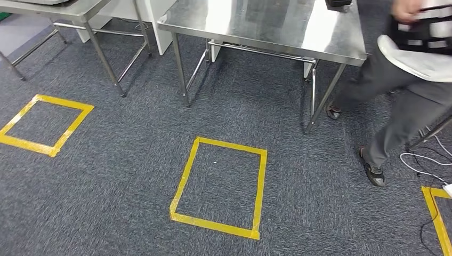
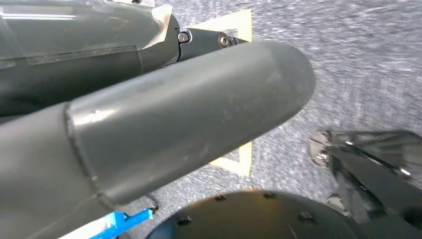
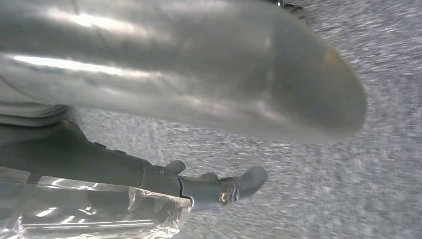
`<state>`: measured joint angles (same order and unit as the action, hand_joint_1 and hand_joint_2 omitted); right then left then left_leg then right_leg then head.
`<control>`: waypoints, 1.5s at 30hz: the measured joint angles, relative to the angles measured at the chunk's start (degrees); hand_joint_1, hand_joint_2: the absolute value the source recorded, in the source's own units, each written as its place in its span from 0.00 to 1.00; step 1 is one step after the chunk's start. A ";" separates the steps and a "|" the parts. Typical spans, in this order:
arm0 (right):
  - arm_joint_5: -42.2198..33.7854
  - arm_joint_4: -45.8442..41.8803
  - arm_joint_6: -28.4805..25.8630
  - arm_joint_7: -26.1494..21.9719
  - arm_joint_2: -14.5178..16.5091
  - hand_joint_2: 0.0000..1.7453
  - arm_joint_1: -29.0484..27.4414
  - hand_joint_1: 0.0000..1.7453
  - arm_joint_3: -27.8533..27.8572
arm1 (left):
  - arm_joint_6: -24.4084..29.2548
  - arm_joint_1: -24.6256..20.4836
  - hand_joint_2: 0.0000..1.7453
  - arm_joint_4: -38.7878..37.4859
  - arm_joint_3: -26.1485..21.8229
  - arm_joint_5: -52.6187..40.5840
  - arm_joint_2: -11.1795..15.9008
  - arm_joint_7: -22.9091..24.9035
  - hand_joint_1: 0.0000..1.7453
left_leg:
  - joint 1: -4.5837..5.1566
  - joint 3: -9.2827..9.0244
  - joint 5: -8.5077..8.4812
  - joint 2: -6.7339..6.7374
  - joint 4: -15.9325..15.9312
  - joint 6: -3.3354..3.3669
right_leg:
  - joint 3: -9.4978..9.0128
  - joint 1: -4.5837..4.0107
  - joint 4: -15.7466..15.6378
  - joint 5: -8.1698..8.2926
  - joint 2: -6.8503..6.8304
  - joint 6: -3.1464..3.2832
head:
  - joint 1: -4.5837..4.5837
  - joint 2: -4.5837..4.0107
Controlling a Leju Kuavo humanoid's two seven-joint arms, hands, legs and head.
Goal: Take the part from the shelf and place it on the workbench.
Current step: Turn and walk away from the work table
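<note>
You see two steel tables in head view: workbench (image 1: 277,26) ahead, second table (image 1: 64,8) at far left. Three yellow tape squares on carpet: one centre (image 1: 219,186), one left (image 1: 42,124), one partly cut off at right edge (image 1: 438,213). One person (image 1: 410,80) beside workbench's right end. Left hand (image 2: 164,119) and right hand (image 3: 199,89) hang over carpet; both are open and empty. Part's place and heading: you cannot tell.

The grey, thick-thumbed left hand (image 2: 164,129) hangs above the carpet, its thumb extended, holding nothing. The grey right hand (image 3: 199,99) also hangs low, dark fingers (image 3: 234,186) stretched out, empty.
</note>
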<state>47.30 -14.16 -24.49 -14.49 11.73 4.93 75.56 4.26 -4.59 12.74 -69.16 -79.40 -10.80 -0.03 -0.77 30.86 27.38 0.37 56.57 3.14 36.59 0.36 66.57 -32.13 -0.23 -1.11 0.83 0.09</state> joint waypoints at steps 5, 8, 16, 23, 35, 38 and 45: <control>0.01 0.00 -0.11 0.08 -0.13 0.00 -0.05 0.00 0.00 | -0.56 0.02 0.00 -0.02 0.08 -0.48 -0.05 -0.02 0.00 | -0.01 2.76 -2.16 0.29 0.10 -0.48 | -3.24 0.57 2.05 -0.06 0.02 -1.97 | -0.22 0.00; 0.20 0.00 -0.07 0.02 -0.21 0.00 0.11 0.00 -0.01 | -0.73 -0.01 0.00 -0.04 0.16 -0.62 -0.11 0.01 0.00 | 0.13 3.06 -3.15 0.22 0.26 -1.45 | -10.75 0.56 -9.72 1.29 0.28 -1.83 | -0.26 0.00; 0.67 0.00 0.27 -0.56 -0.26 0.00 -0.02 0.00 -0.02 | -1.04 -0.01 0.00 -0.04 0.27 -0.92 -0.04 0.49 0.00 | -0.37 8.16 4.81 -0.37 12.51 -3.50 | -9.76 0.69 -11.59 2.39 -1.09 2.28 | 0.23 0.00; 0.92 0.00 0.48 -0.61 -0.28 0.00 -0.05 0.00 -0.04 | -0.49 0.16 0.00 -0.04 0.28 -0.97 0.02 0.77 0.00 | -0.19 0.14 0.13 2.22 3.09 -2.95 | -9.98 -0.15 -11.34 2.34 -3.59 2.07 | 0.26 0.00; 1.14 0.00 0.85 -0.61 -0.36 0.00 -0.10 0.00 -0.07 | 0.64 0.10 0.00 -0.04 1.14 -1.68 -0.07 2.36 0.00 | -0.27 0.17 -1.36 -2.26 -0.67 -0.50 | -2.44 0.63 3.60 -2.78 -0.03 -0.93 | -0.14 0.00; 1.60 0.01 1.41 -0.61 -0.56 0.00 -0.03 0.00 -0.13 | 1.40 0.09 0.00 -0.04 1.14 -1.61 -0.25 2.68 0.00 | -0.27 0.36 -1.25 -3.99 -0.05 -1.30 | -7.55 1.12 -8.09 2.19 1.78 -2.01 | -0.24 0.00; 1.87 0.02 1.60 -0.52 -0.61 0.00 0.15 0.00 -0.54 | 2.06 0.28 0.00 -0.04 1.15 -1.72 -0.31 3.18 0.00 | -0.55 3.84 1.98 -2.28 5.74 -3.36 | -8.05 1.13 -10.32 3.64 0.22 0.99 | 0.06 0.00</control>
<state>49.17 -14.14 -22.89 -15.02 11.11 5.08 75.02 6.32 -4.32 12.70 -68.00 -81.12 -11.11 3.15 -1.32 34.70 29.36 -1.91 62.30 -0.22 28.54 1.49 56.24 -28.49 -0.01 -0.12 0.90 0.09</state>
